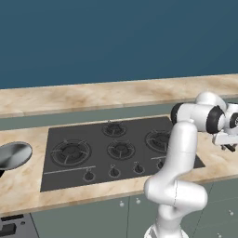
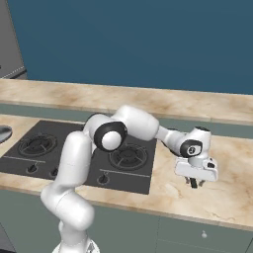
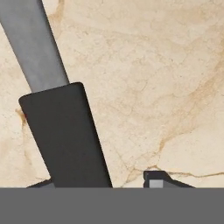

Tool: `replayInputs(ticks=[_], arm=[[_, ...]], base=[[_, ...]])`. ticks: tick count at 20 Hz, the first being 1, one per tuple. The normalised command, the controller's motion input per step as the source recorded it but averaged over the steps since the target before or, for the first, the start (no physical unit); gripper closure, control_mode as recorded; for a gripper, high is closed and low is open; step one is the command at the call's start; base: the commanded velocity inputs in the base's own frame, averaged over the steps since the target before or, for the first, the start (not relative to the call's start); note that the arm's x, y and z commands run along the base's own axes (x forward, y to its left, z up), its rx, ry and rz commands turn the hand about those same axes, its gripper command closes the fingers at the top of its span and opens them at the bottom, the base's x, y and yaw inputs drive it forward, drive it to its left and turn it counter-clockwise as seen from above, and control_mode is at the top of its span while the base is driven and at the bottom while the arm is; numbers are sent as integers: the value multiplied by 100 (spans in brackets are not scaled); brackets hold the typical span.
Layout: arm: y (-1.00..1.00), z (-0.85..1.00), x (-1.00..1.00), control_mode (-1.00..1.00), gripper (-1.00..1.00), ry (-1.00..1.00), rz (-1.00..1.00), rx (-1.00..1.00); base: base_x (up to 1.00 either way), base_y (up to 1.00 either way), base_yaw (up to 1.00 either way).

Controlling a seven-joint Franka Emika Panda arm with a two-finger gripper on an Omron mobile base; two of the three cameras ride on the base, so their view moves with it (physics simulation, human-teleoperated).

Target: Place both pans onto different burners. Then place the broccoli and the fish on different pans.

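A shiny silver-grey round pan rests on the beige marble counter, left of the dark grey cooktop with its black ribbed burners. Right of the cooktop, the two-finger gripper hangs low over the counter. In the hand view, a black knife handle with a flat grey blade runs down between the half-spread fingertips; whether they press it cannot be told.
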Motion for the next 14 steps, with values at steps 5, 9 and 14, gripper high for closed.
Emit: replayInputs(ticks=[5,9,14], arm=[[-1,0,0,-100,100,0,0,0],[0,1,0,-100,100,0,0,0],[6,25,-14,-100,100,-1,1,0]], base=[[0,0,0],[0,0,0],[0,0,0]])
